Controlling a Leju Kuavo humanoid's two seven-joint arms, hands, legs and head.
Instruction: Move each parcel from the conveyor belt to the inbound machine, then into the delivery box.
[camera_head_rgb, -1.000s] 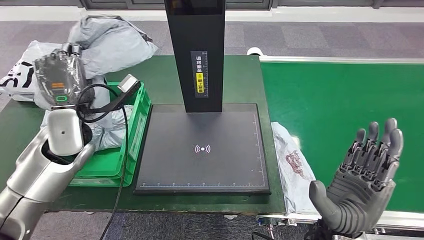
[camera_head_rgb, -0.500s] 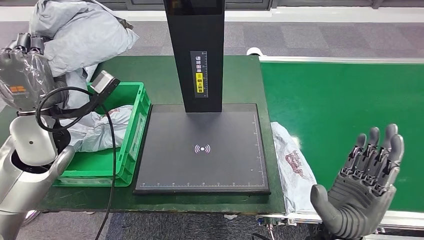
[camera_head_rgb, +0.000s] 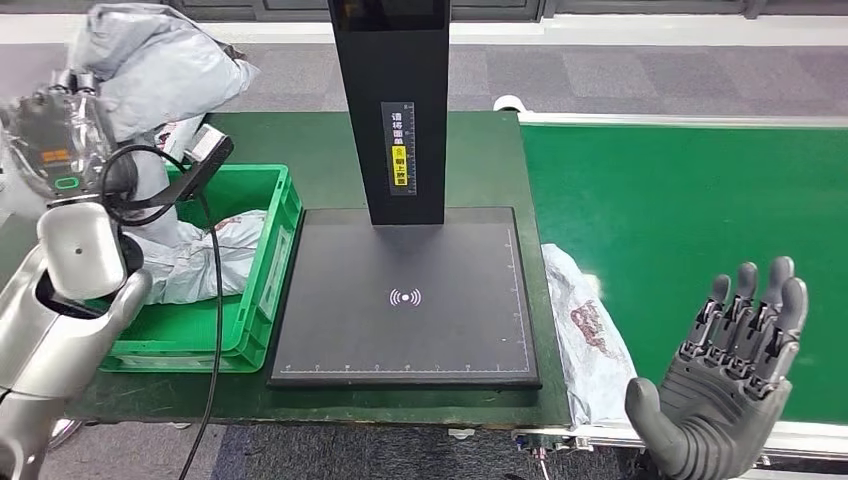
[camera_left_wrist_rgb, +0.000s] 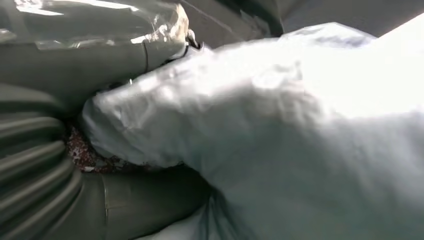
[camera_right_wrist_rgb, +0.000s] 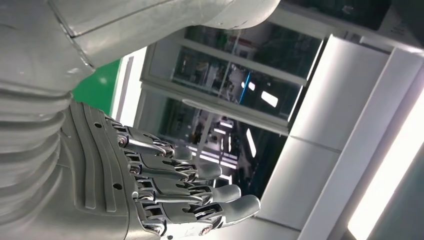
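My left hand (camera_head_rgb: 58, 150) is raised at the far left, beyond the green delivery box (camera_head_rgb: 262, 290), and holds a bulky grey parcel (camera_head_rgb: 165, 60). In the left wrist view the parcel (camera_left_wrist_rgb: 300, 140) lies pressed against the thumb (camera_left_wrist_rgb: 140, 200). A second, flat grey parcel (camera_head_rgb: 590, 335) with a dark red patch lies at the conveyor belt's (camera_head_rgb: 680, 200) near left end, beside the black inbound machine (camera_head_rgb: 405, 295). My right hand (camera_head_rgb: 735, 385) is open with its fingers up over the belt's front edge, right of that parcel, and the right wrist view shows it empty (camera_right_wrist_rgb: 150, 185).
A crumpled grey parcel (camera_head_rgb: 205, 255) lies in the green box. The machine's black column (camera_head_rgb: 392, 100) rises behind its flat plate. A black cable (camera_head_rgb: 215, 300) hangs from my left wrist across the box. Grey floor lies beyond the table.
My left arm has swung left and up with the grey parcel, then come back a little to the right. My right hand has sunk slightly.
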